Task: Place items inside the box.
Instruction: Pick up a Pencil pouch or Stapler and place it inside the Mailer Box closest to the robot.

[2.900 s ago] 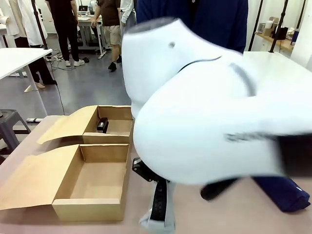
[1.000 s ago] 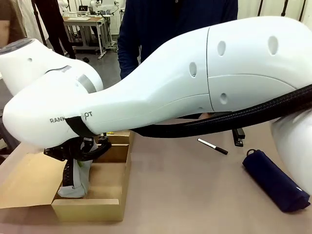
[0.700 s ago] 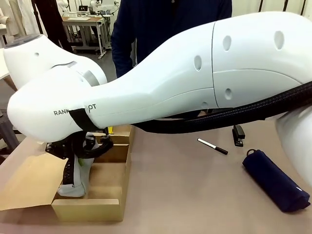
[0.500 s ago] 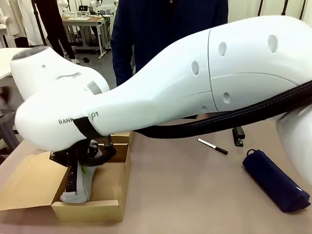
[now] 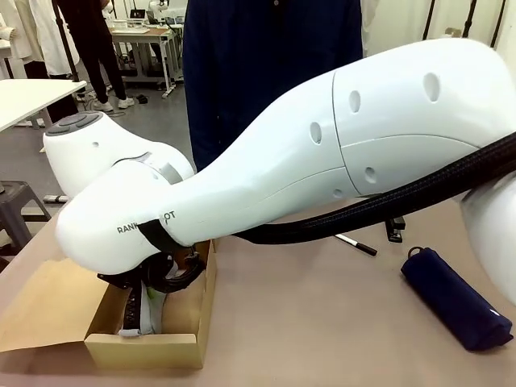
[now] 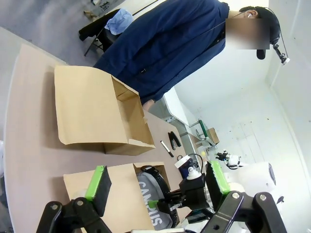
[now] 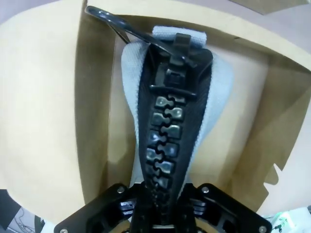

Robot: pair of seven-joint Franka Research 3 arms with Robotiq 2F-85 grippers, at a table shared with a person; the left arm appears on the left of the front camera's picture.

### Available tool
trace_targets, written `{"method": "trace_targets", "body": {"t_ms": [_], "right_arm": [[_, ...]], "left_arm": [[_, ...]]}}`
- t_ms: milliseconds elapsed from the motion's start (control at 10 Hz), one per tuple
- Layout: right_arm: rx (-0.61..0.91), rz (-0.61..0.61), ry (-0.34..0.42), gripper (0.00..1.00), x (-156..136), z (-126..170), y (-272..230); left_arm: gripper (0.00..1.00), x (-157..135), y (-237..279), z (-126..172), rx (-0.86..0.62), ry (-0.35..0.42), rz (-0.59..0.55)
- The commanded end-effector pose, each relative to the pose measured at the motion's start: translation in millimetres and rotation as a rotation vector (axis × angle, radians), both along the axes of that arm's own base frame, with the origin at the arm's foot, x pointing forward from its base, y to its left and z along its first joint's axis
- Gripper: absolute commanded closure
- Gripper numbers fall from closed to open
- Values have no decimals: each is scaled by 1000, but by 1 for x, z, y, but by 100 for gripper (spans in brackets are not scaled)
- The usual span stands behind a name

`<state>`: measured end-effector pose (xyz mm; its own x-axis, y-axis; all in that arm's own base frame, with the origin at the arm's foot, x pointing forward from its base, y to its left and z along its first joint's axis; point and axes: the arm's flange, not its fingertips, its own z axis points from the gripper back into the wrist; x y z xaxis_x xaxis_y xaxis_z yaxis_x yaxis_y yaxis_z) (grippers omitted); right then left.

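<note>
While the smooth white right arm (image 5: 322, 153) sweeps across the front view from three o'clock down to eight o'clock, it hides much of the pale brown table (image 5: 306, 322), and the right gripper (image 5: 149, 290) shows there as little more than black links under the wrist. Its own camera tells more: the jaws are pressed together on the toothed strip of the grey fabric pencil pouch with a black zipper (image 7: 216, 92), which hangs lengthwise inside the open brown cardboard box (image 5: 141, 351) at eight o'clock on the table. Whether the pouch's far end touches the box floor I cannot tell (the cloth looks soft and woven, the zipper teeth chunky, and a thin metal pull loop juts out at eleven o'clock). The box walls are plain matte board. The left gripper (image 6: 158, 182) stands wide apart, its green pads bare, holding nothing. A slim white-and-black pen (image 5: 355, 243) is covered only at its white tip by the black ribbed cable (image 5: 419, 193), and the black clip-like tool (image 5: 395, 229) beside it is cut off at the top. A long dark-blue fabric pouch (image 5: 455, 298) lies at four o'clock. The person in a dark-blue coat (image 5: 266, 64) stands at twelve o'clock.
</note>
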<state>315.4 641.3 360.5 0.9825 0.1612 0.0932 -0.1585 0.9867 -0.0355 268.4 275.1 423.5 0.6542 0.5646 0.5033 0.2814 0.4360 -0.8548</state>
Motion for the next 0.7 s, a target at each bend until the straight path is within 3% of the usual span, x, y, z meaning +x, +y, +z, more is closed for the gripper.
{"method": "trace_targets", "body": {"t_ms": [0, 100, 200, 300, 400, 500, 600], "right_arm": [[26, -36, -3, 95, -9, 2, -19], [29, -34, 4, 95, -8, 2, -20], [34, -25, -9, 88, -11, 3, -20], [29, -15, -5, 36, -11, 4, -20], [36, -15, 0, 28, -11, 4, -21], [42, -17, -6, 0, -12, 6, -21], [45, -18, -4, 0, -12, 6, -21]], "left_arm": [[0, 1, 0, 1, -5, -35, 3], [0, 1, 0, 1, -5, -35, 3], [0, 1, 0, 1, -5, -35, 3], [0, 1, 0, 1, -5, -35, 3], [0, 1, 0, 1, -5, -35, 3], [0, 1, 0, 1, -5, -35, 3], [0, 1, 0, 1, -5, -35, 3]]}}
